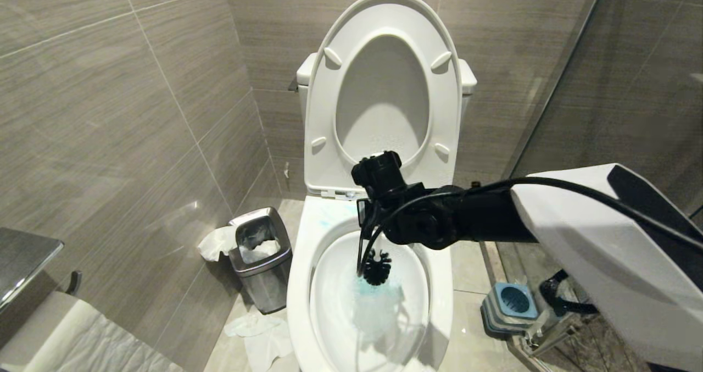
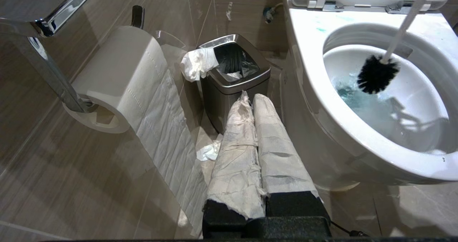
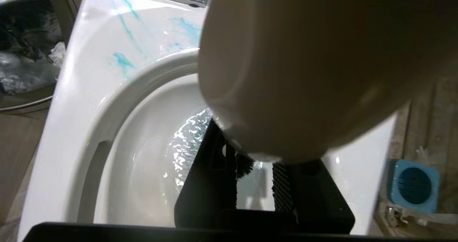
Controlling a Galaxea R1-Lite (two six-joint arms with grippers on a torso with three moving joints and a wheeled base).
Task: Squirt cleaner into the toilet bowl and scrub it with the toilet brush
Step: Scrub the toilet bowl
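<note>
Toilet brush (image 1: 377, 266) head-down inside the toilet bowl (image 1: 299, 284), black bristles just above teal-tinted water at the basin's back half. Slim whitish handle rising steeply from the bristles up to the right gripper (image 1: 369, 218), poised over the bowl's rear rim; handle's rounded tip looming huge before the right wrist camera, between the two black fingers (image 3: 209, 184). Jaws closed on the handle near its top, bristle head hanging well below them. Cleaner (image 3: 123, 61) as turquoise smears on the rim near the chrome hinges. Left gripper (image 2: 256, 102) off to the bowl's left, paper-wrapped fingers pressed together, holding nothing, pointing toward a steel waste bin (image 2: 234, 77). Blue-grey brush holder (image 1: 508, 303) on the floor right of the bowl.
</note>
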